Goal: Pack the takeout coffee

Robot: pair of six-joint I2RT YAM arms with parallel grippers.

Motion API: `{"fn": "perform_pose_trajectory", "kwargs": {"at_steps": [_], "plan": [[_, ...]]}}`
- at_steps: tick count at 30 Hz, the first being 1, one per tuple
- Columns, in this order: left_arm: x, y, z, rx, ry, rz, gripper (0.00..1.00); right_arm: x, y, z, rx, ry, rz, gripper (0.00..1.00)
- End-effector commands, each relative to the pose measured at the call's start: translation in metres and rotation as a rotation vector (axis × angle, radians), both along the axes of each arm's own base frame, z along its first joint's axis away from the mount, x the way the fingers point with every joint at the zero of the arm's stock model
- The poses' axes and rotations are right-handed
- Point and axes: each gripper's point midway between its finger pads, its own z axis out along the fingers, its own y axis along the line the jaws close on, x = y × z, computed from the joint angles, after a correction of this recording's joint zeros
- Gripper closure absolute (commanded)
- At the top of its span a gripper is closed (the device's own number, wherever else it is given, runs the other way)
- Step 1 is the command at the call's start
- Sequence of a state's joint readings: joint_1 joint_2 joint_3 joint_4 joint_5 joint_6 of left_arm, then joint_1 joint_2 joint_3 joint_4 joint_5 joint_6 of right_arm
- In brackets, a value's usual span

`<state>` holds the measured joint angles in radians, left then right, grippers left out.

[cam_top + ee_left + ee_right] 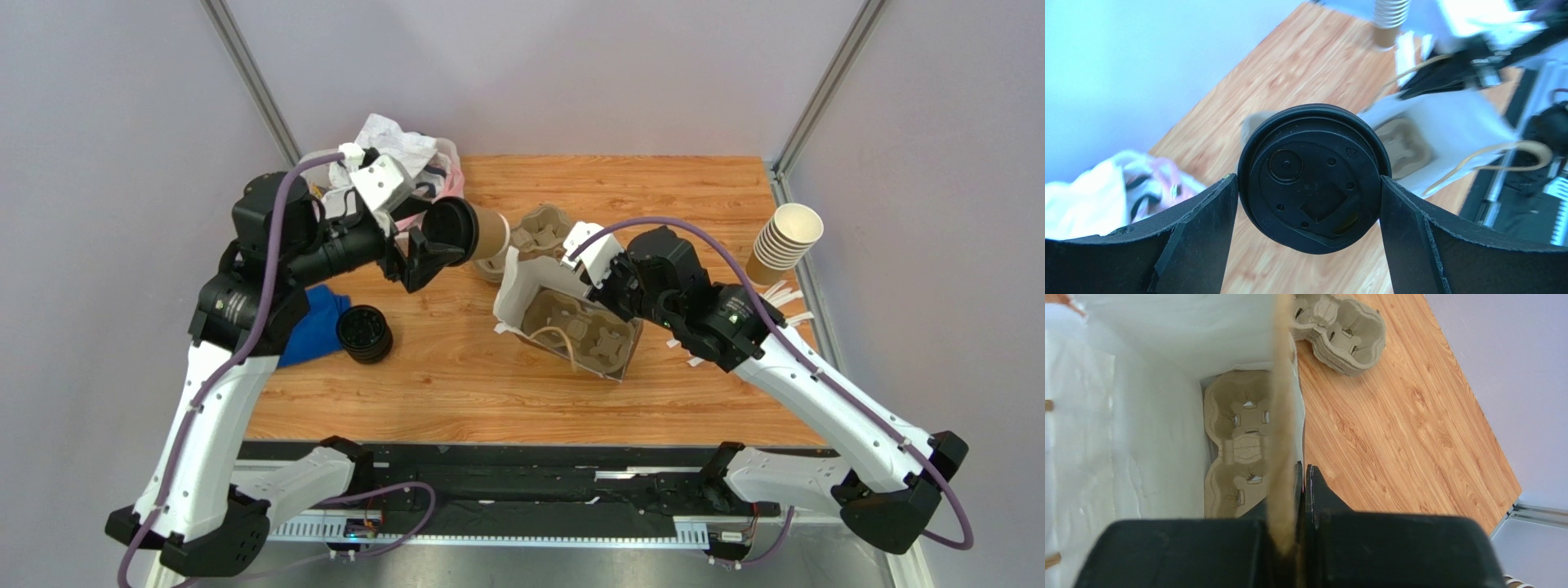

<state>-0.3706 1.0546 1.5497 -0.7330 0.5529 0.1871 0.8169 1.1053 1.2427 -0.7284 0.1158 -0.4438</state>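
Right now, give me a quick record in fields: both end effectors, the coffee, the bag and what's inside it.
Left end effector: shut on the takeout coffee, raised off the table, cup lying sideways
Right end effector: shut on the rim of the white bag
Takeout coffee: lid on, left of the bag, not in it
White bag: on the table, mouth open
Inside bag: pulp cup carrier, visible slots empty

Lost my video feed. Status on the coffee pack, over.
Left gripper shut on takeout coffee, held sideways above table. Right gripper pinching paper bag rim, bag open, carrier tray inside. Spare trays lie behind bag.
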Motion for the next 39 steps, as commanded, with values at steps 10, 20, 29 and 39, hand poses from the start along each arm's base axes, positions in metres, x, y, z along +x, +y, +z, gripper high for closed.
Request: {"fn": "perform_pose_trajectory", "kwargs": {"at_steps": [10, 20, 29, 39], "plan": [[-0.058, -0.055, -0.022, -0.027, -0.125, -0.292, 0.94, 0.004, 0.014, 0.043, 0.178, -0.002, -0.061, 1.00], [-0.048, -0.093, -0.070, 0.111, -0.283, -0.368, 0.96, -0.006, 0.036, 0.046, 0.225, 0.034, 0.022, 1.00], [-0.049, -0.109, -0.111, 0.218, -0.330, -0.461, 0.98, -0.020, 0.056, 0.045, 0.215, -0.003, 0.102, 1.00], [-0.060, -0.100, -0.169, 0.377, -0.389, -0.545, 1.00, -0.033, 0.065, 0.040, 0.251, 0.049, 0.109, 1.00]]}}
